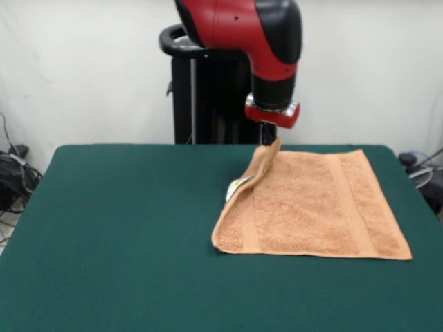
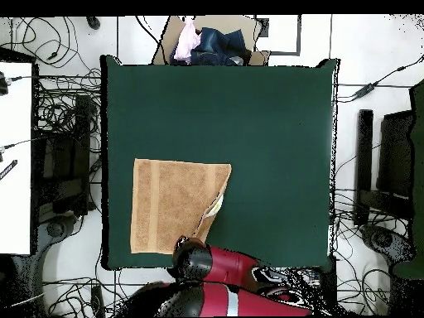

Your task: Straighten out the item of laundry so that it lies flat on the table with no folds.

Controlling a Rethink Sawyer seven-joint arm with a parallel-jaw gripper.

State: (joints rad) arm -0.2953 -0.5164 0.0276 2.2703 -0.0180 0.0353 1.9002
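The peach-orange towel (image 1: pixel 311 207) lies on the right part of the dark green table (image 1: pixel 124 221). Most of it is flat. Its far left corner is lifted and hangs from my gripper (image 1: pixel 270 142), which is shut on it just above the table near the far edge. The left edge is folded over, and the white label (image 1: pixel 237 185) shows on the raised fold. In the overhead view the towel (image 2: pixel 170 203) is at the table's (image 2: pixel 273 124) lower left, the label (image 2: pixel 217 205) on its right edge. The arm (image 2: pixel 224 269) hides the gripper there.
The black pedestal (image 1: pixel 208 90) stands behind the table's far edge. In the overhead view a cardboard box with clothes (image 2: pixel 211 41) sits past the top edge, a white table (image 2: pixel 15 166) stands at the left, and cables lie on the floor all round.
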